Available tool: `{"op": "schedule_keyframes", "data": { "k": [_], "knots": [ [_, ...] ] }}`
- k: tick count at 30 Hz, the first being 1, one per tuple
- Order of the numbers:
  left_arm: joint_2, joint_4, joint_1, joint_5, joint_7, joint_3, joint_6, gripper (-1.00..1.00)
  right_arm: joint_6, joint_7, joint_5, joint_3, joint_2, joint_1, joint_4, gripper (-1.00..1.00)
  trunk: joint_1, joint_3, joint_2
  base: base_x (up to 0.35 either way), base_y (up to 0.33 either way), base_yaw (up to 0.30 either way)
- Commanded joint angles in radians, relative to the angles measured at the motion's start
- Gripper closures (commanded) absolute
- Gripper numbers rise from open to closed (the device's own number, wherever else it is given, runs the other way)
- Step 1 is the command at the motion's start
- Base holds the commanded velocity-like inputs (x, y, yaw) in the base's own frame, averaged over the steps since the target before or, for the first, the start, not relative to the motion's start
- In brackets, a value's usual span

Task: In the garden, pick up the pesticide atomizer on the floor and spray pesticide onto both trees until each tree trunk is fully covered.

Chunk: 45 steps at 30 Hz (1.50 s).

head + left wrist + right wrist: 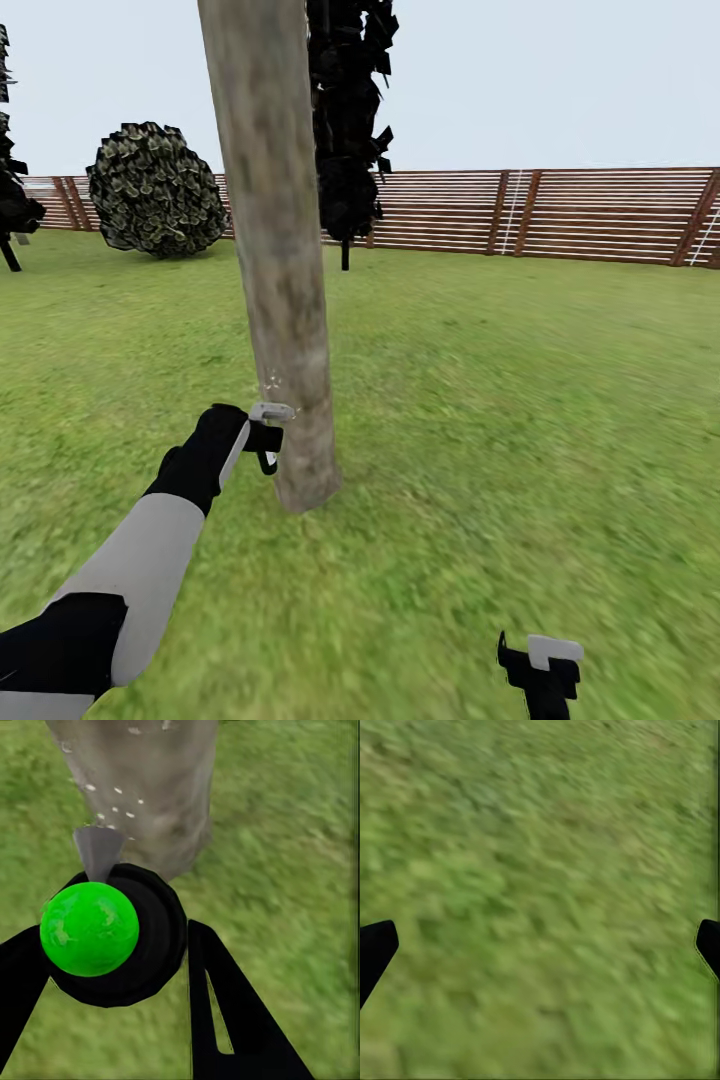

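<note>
Head view: we see the left gripper (268, 432) held just beside the lower part of a pale grey-brown tree trunk (280, 260) that rises from the lawn (480, 400); a slatted wooden fence (560, 212), a round bush (155, 190) and a dark cone-shaped tree (348, 110) stand behind. The right gripper (542, 668) hangs low over grass. Left wrist view: we see the two black fingers (232, 1012) clamped on the sprayer (127, 937), a dark round body with a bright green ball, its grey nozzle pointing beyond the fingertips at the trunk (150, 787), where pale droplets speckle the bark. Right wrist view: we see the fingertips (375, 949) set wide apart, nothing but grass (540, 870) between them.
</note>
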Motion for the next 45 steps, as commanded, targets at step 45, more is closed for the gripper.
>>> {"op": "schedule_keyframes", "data": {
  "k": [45],
  "knots": [
    [0.15, 0.012, 0.003, -0.013, -0.006, 0.061, -0.002, 1.0, -0.001, -0.005, -0.001, 0.006, 0.0, 0.0, 0.001, -1.0, 0.0, -0.001, 0.0, 0.037, -0.273, 0.07]
  ]
}}
